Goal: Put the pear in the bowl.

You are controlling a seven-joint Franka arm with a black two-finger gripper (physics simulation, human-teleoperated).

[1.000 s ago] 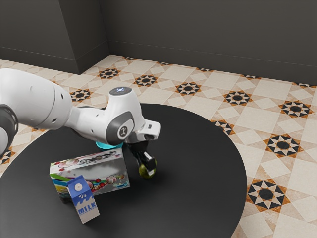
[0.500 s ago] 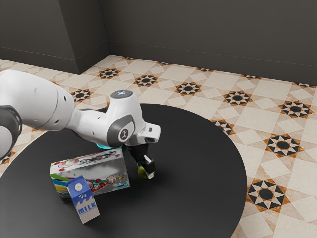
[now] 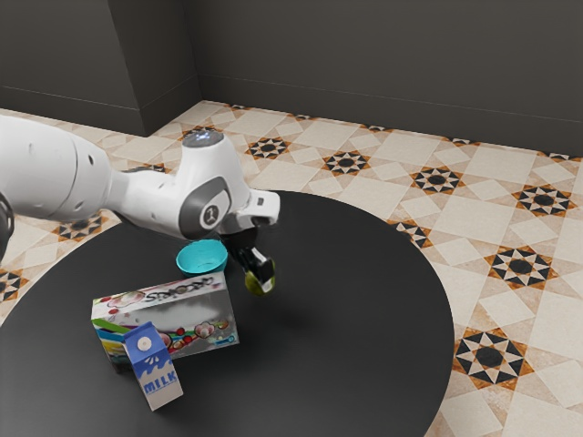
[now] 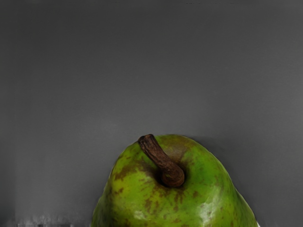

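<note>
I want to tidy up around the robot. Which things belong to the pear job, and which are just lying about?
For the job:
pear, held in the gripper
turquoise bowl, the pear's destination

Just lying about:
milk carton
large printed box behind it

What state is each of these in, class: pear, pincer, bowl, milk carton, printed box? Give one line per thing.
Pear: gripped, off the table, outside the bowl, stem attached.
Pincer: shut on the pear.
Bowl: upright, no pear in it.
Milk carton: standing upright.
Printed box: lying lengthwise on the table; whether sealed, I cannot tell.
</note>
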